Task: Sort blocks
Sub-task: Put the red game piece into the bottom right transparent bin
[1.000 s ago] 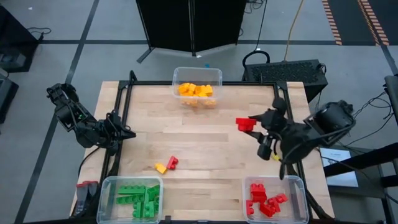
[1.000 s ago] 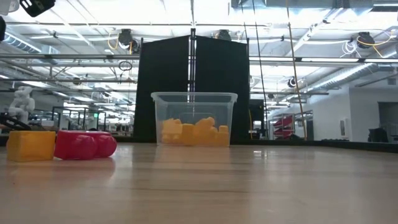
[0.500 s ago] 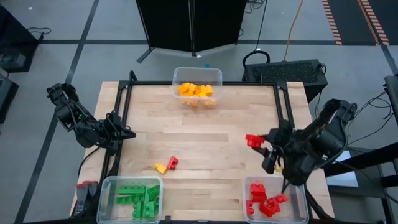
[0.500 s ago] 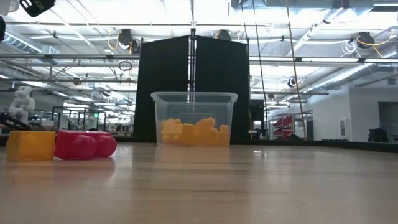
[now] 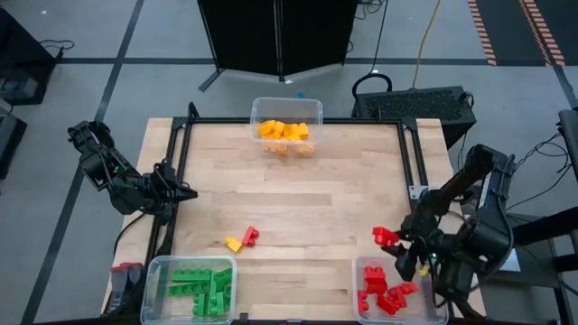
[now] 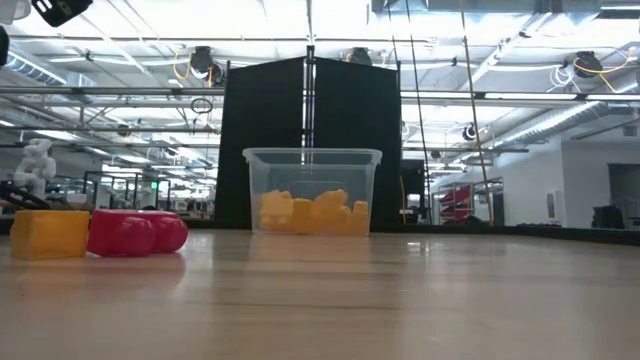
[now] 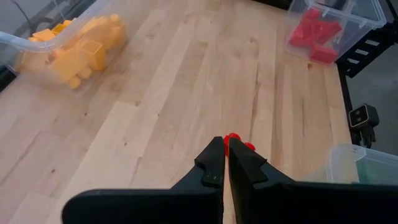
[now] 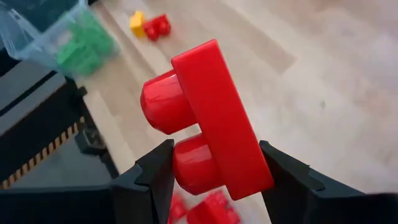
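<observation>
Three clear bins on the wooden table (image 5: pixel 298 194): yellow bin (image 5: pixel 286 124) at the far edge centre, green bin (image 5: pixel 190 287) at the near left corner, red bin (image 5: pixel 399 289) at the near right corner. Each holds a pile of matching blocks, too jumbled to count.

Loose on the table: two blocks, one yellow block (image 5: pixel 234 244) and one red block (image 5: pixel 250 236), touching, just beyond the green bin. Low view shows the same pair side by side.

Right gripper (image 5: pixel 394 242) is clamped on a third loose piece, a red brick (image 5: pixel 386 236), held in the air just over the far left corner of the red bin. Right wrist view: two studs showing, fingers (image 8: pixel 152 171) pinching it on both sides.

Left gripper (image 5: pixel 185 192) is parked at the table's left edge rail, fingers pressed together, nothing in them.

Nothing stands between the loose pair and any bin; the table's middle is bare wood. Black frame rails run along the left, right and far edges.
</observation>
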